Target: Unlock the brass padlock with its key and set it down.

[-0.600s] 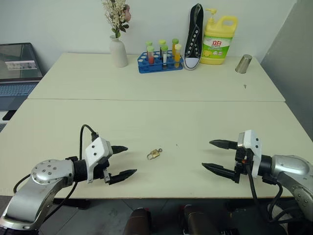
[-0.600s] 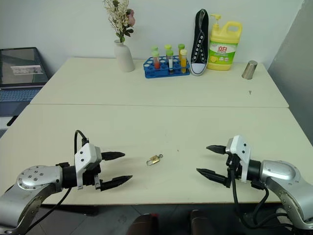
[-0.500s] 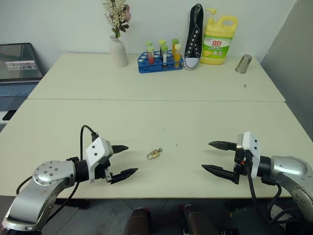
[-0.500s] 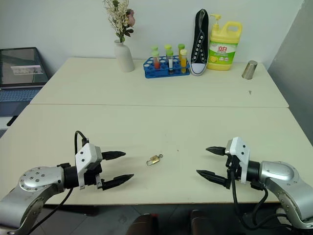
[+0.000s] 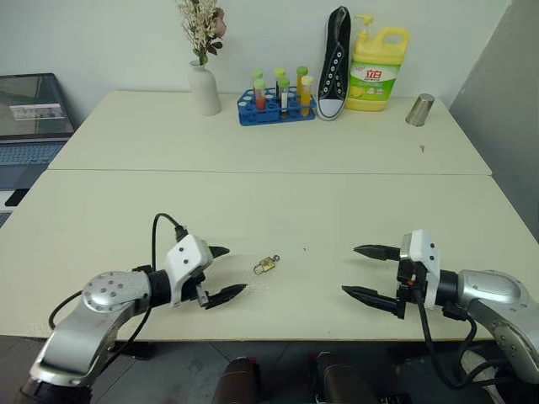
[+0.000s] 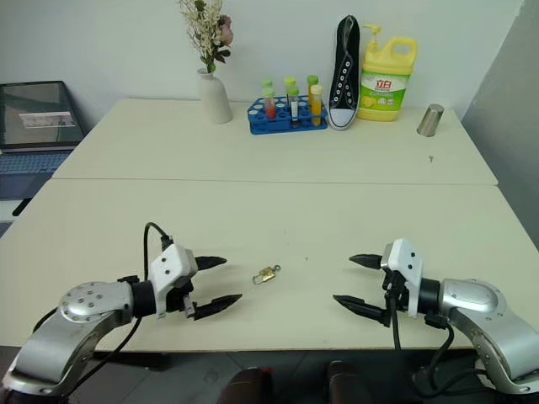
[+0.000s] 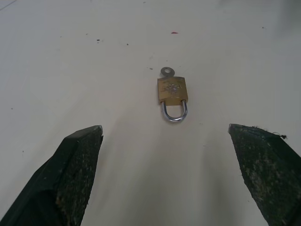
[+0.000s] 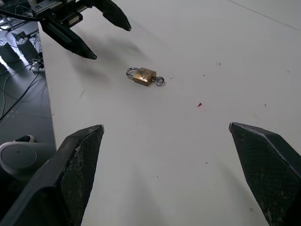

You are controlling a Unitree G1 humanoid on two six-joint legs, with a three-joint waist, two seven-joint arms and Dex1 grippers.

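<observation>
Table (image 5: 354,202), brass padlock (image 5: 264,266) shackle toward left tool (image 5: 223,273)

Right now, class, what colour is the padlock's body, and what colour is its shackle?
The brass padlock has a gold-coloured body and a silvery shackle, clearest in the left wrist view.

Brass padlock (image 7: 172,90) lies flat on the pale table (image 7: 94,70), silvery shackle (image 7: 174,112) toward the camera, closed. Key (image 7: 167,71) head at the body's far end. Left gripper (image 7: 176,155) fingers (image 7: 77,160) spread wide, clear of the padlock.
</observation>
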